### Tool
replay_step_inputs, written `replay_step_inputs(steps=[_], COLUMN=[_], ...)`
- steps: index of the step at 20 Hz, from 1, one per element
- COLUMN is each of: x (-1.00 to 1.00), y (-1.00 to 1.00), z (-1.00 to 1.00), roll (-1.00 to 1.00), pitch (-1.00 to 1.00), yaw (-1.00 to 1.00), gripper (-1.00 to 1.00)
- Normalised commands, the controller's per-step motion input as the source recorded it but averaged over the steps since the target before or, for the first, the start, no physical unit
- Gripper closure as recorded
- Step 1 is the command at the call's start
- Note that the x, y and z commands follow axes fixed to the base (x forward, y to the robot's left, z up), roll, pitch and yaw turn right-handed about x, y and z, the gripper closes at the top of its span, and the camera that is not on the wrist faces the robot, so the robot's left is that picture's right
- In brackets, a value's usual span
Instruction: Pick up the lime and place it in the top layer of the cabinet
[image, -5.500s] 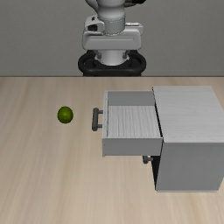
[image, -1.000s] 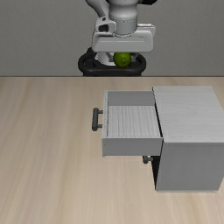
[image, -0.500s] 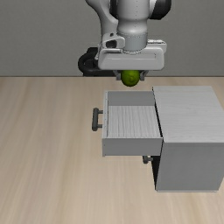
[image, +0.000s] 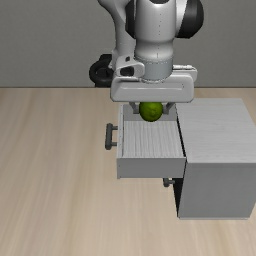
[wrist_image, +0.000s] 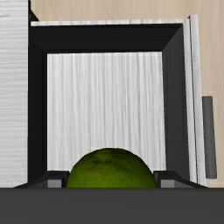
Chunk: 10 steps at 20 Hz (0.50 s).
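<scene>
The green lime (image: 150, 110) hangs in my gripper (image: 150, 108), which is shut on it, just above the far end of the cabinet's pulled-out top drawer (image: 150, 142). Seen from the wrist, the lime (wrist_image: 111, 171) bulges between my fingertips (wrist_image: 56, 183) and the white drawer floor (wrist_image: 105, 101) lies right below, framed by the drawer's dark walls. The grey cabinet body (image: 215, 155) stands at the exterior view's right of the drawer.
The drawer handle (image: 111, 135) sticks out at the exterior view's left of the drawer front; the same handle (wrist_image: 208, 136) shows beside the drawer wall. A small dark knob (image: 166, 182) sits under the drawer. The wooden table (image: 50, 170) stretches to the exterior view's left.
The lime left its spot on the table and is now in my grip. Over the last second my hand carried it forward and down from near the base to over the open drawer.
</scene>
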Motion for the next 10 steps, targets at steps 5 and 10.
replay_step_inputs(steps=[5, 10], x=[0.0, 0.0], y=[0.0, 0.0], z=[0.0, 0.0], roll=[0.0, 0.0], pitch=[0.0, 0.0], yaw=[0.0, 0.0], gripper=[-1.0, -1.0])
